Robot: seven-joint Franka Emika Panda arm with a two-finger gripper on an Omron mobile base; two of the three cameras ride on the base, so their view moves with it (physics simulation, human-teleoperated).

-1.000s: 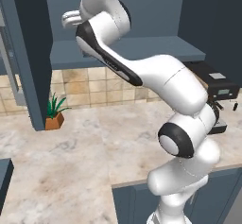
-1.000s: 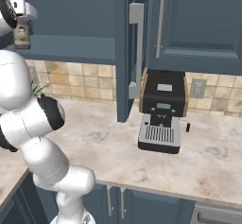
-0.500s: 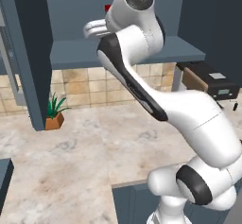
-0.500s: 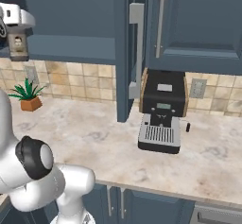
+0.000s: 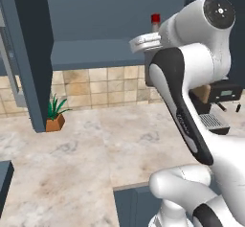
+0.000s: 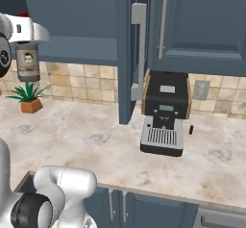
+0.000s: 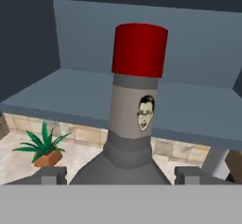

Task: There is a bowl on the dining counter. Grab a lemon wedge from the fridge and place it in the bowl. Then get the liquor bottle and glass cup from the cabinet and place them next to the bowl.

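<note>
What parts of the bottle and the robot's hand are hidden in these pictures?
- Bottle: in the hand view its lower body is hidden behind the gripper's grey body.
- Bottle in the left base view: the red cap and neck poke out above the hand and a bit of the body below it; the white arm covers the rest.
- End effector: in the right base view its fingers are too small to make out.
- Cabinet: both base views cut off its top.

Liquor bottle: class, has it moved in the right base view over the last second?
Yes. The liquor bottle has come down and slightly to the right, closer to the potted plant, which has stayed put on the counter.
</note>
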